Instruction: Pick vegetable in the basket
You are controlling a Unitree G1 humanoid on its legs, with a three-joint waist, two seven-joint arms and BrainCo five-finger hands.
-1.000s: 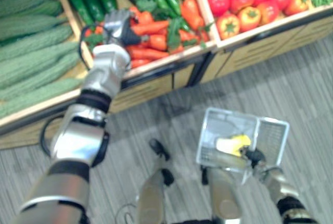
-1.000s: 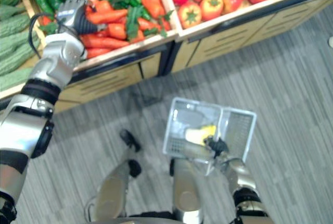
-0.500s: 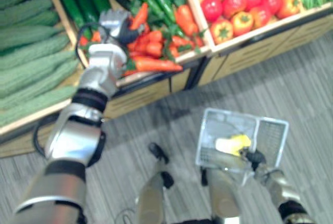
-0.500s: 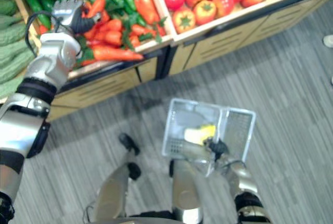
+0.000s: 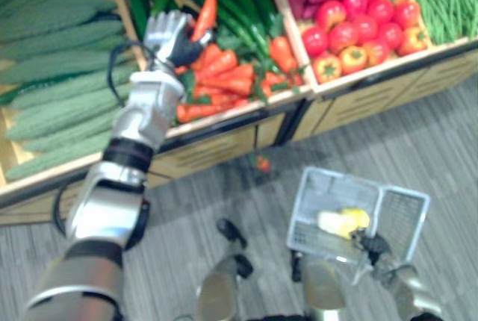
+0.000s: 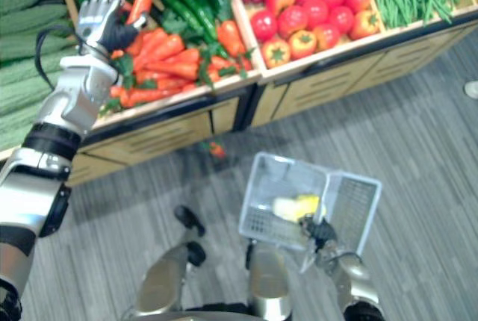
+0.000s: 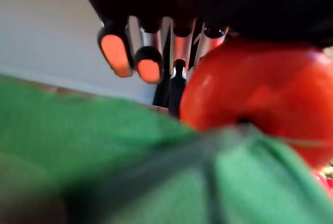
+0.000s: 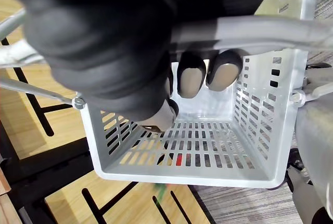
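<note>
Your left hand (image 5: 168, 37) is curled round a carrot (image 5: 205, 15), held up over the carrot pile (image 5: 224, 78); its wrist view shows the carrot close against the fingers. Your right hand (image 8: 104, 41) wraps the handle (image 8: 250, 28) of the basket (image 6: 258, 224) in its wrist view, while the head views show a yellow item (image 6: 295, 206) inside.

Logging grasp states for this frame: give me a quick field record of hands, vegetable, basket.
left hand: shut on carrot, held above the carrot pile
right hand: shut on handle
basket: hangs from right hand, yellow item inside
stray: small orange-red piece on the floor
</note>
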